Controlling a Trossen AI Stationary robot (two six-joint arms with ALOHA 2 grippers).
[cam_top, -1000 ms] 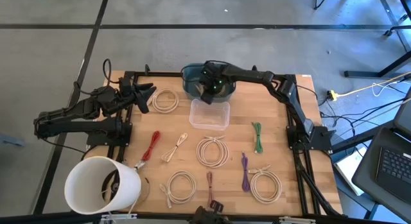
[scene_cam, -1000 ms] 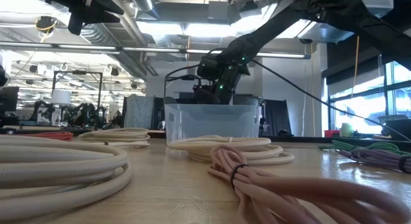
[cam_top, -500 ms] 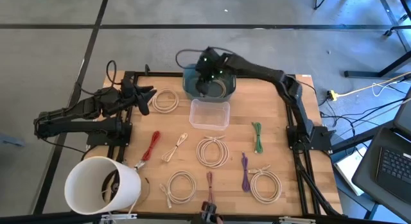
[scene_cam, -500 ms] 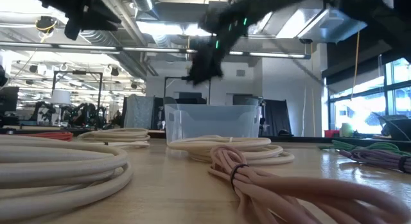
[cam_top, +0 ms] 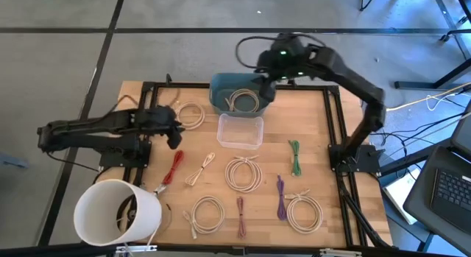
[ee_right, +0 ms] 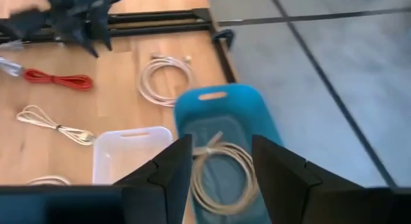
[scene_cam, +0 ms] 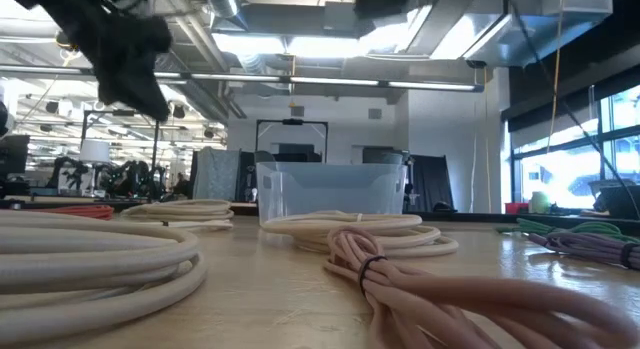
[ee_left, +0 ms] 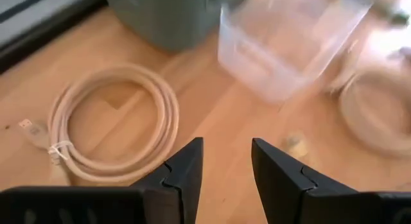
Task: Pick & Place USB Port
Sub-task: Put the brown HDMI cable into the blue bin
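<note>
Right claw (ee_right: 218, 169) empty, fingers apart, above blue oval tub (cam_top: 237, 95) holding coiled cream cable (cam_top: 245, 102); left claw (ee_left: 225, 166) parted, empty.

The right tool (cam_top: 268, 73) hung raised toward twelve o'clock, fingers parted and empty; the left tool (cam_top: 175, 133) reached toward three o'clock, fingers parted

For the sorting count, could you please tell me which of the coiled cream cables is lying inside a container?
The coiled cream cable in the blue plastic bin at the table's far edge; every other cream coil lies directly on the wooden table.
</note>
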